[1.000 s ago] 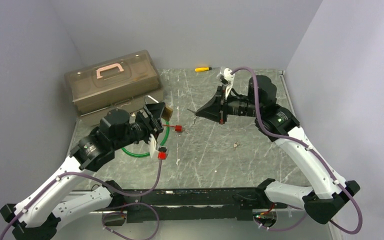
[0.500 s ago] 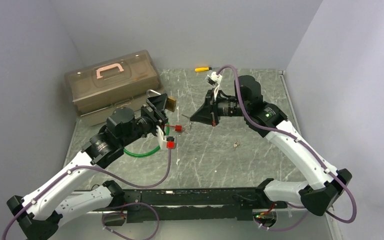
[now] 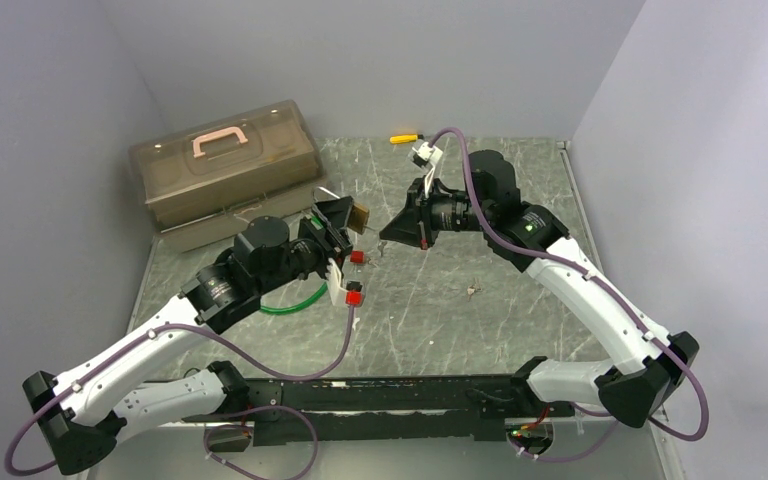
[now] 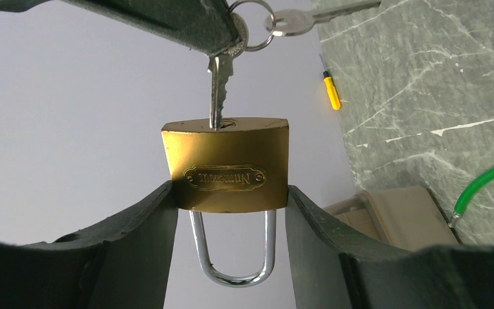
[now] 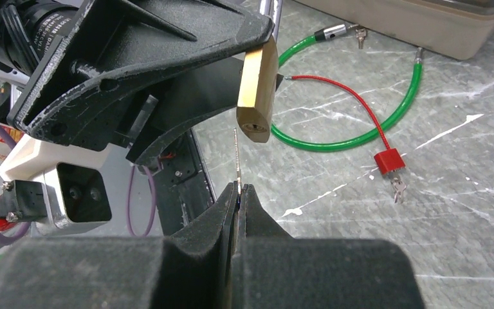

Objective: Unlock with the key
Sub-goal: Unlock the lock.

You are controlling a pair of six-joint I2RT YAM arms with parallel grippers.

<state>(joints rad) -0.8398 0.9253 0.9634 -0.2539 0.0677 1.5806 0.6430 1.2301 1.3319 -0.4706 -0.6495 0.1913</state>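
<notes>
1. The left gripper (image 4: 229,193) is clamped on the sides of the rectangular brass padlock (image 4: 225,164), holding it off the grey marbled table (image 3: 430,310) with its keyway turned toward the other arm
2. The right gripper (image 5: 238,190) is pressed together on the bow of the slim silver key (image 4: 217,90), whose blade points at the keyway
3. In the left wrist view the key tip is right at the slot; whether it has entered cannot be told, and the right wrist view suggests it sits slightly to one side
4. The steel shackle (image 4: 233,257) has both legs in the body, so the lock looks closed; seating the key fully and turning it remain
5. A second key (image 4: 292,22) hangs from the same ring and could snag on the padlock
6. On the table lie a green cable loop (image 5: 347,145), a small red lock (image 5: 388,161) on a red wire, a yellow-handled screwdriver (image 3: 406,138) and a tan plastic toolbox (image 3: 225,165), all well apart from the keyway and blocking nothing
</notes>
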